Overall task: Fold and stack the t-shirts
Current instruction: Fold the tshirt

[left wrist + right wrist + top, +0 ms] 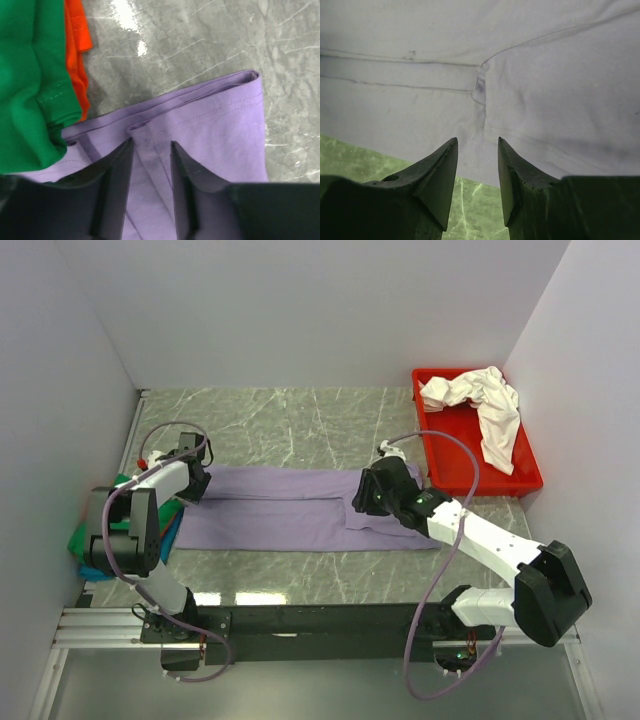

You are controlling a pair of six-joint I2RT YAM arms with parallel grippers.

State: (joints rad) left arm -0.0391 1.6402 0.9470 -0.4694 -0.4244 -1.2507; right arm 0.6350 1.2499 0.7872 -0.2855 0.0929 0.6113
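Note:
A lavender-purple t-shirt [280, 510] lies folded into a long strip across the middle of the table. My left gripper [197, 488] is at its left end, open, with its jaws straddling a fold of the lavender cloth [220, 120]. My right gripper [362, 502] is open low over the shirt's right part, by a seam near the cloth's near edge [545, 90]. A green shirt [25, 75] and a red-orange shirt [77, 45] lie piled at the table's left edge. A creamy white shirt [490, 405] lies crumpled in the red tray [450, 450].
The red tray stands at the back right against the wall. The pile of green [80, 538] and blue [90, 573] cloth sits under the left arm. White walls close in the table on three sides. A black rail runs along the near edge.

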